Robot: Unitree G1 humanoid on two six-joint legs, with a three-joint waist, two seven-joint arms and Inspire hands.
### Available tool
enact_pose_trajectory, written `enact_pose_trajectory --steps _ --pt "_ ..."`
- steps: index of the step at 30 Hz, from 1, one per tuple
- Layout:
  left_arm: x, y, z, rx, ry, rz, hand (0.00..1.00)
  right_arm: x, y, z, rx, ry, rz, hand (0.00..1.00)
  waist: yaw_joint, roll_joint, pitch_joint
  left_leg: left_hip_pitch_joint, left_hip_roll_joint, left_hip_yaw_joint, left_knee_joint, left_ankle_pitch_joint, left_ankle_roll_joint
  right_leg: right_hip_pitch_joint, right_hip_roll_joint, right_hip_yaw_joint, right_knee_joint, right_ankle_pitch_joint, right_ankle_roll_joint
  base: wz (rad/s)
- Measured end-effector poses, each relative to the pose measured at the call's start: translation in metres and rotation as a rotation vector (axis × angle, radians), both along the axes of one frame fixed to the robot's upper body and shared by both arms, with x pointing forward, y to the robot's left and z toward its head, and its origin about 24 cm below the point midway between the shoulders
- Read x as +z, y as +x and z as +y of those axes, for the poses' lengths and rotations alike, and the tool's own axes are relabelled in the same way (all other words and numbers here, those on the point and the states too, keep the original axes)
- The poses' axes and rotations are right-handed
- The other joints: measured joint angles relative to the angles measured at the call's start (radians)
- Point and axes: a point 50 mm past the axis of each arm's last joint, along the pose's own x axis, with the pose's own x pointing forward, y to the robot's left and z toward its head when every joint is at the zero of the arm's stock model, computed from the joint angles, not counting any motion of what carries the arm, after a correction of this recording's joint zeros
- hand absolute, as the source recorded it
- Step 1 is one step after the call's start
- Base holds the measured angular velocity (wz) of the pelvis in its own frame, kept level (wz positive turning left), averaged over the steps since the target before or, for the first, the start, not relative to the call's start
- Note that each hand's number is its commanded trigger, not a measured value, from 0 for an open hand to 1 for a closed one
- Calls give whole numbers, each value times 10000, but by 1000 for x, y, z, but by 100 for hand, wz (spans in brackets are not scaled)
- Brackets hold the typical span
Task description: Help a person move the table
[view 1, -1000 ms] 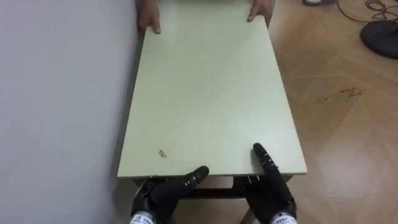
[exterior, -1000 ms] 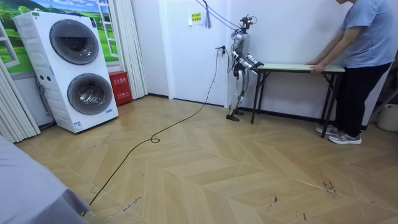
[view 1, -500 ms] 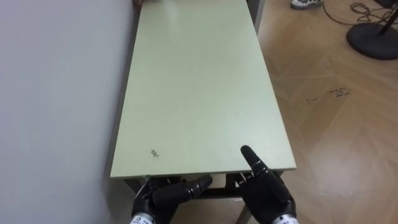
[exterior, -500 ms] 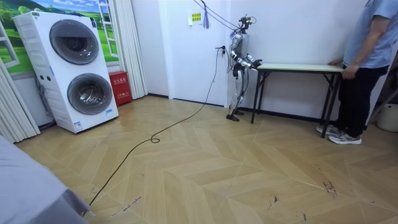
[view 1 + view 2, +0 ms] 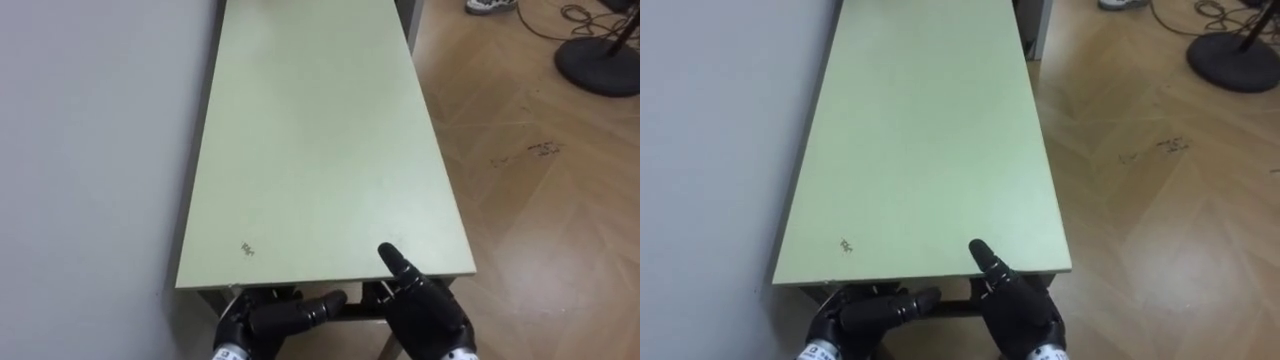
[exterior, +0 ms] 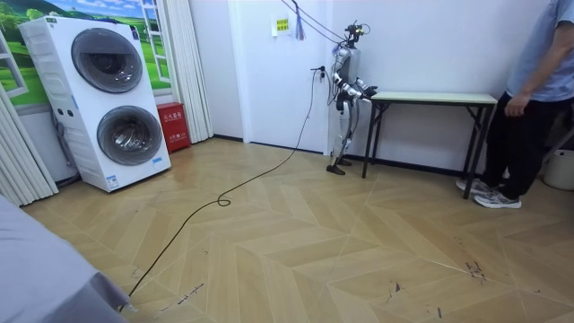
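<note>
table (image 5: pixel 310 150) sits by the wall (image 5: pixel 90 150); my right robot hand (image 5: pixel 425 312) has its thumb on the near edge, left robot hand (image 5: pixel 270 318) is under it, fingers hidden so i can't tell the grip; the person (image 6: pixel 538 90) is hands-off, so i wait before lifting.

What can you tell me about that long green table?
The table has a long, narrow, pale green top, smooth, with a small dark mark near its near left corner, on thin dark legs. It stands level on the wooden floor, one long side along the white wall. The robot's right hand laps over the near edge; its left hand sits just below it. A person stands by the far end, apparently not touching it.
</note>
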Motion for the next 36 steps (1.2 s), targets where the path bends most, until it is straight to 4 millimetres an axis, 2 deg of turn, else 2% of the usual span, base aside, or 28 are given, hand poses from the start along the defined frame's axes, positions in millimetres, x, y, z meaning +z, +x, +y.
enact_pose_trajectory --steps 2,9,13,18,27,36 --pt "-1 -1 1 -265 374 -55 0 -4 -3 0 365 -377 0 0 -21 -49 18 155 4 5 -29 1 -3 138 7 -42 -48 0 0 0" --pt "-20 -14 11 -1430 2001 464 0 -18 -14 -3 1708 -2165 397 0 -60 -150 -32 289 13 13 -173 -4 -15 265 33 -88 -176 40 0 -1" --pt "-27 -19 16 -1969 2922 637 0 -35 -25 -11 3151 -3938 912 0 -15 -316 -127 301 15 3 -222 -3 -17 321 49 -89 -281 47 3 0" --pt "-38 -24 20 -2445 3712 1018 0 -51 -37 -18 4104 -4948 1674 0 29 -375 -110 328 38 3 -213 -9 -30 385 63 -228 -351 84 -1 0" --pt "-60 -39 33 -2849 5326 1891 0 -71 -48 -30 4645 -5813 2991 0 -5 -372 -83 438 41 -3 -317 -17 -49 452 66 -321 -377 85 -2 -1" --pt "-81 -55 38 -2902 6562 2790 0 -86 -62 -47 3616 -5836 4160 0 93 -363 -109 911 54 -5 -590 3 -88 878 190 -276 -886 221 -11 -4"
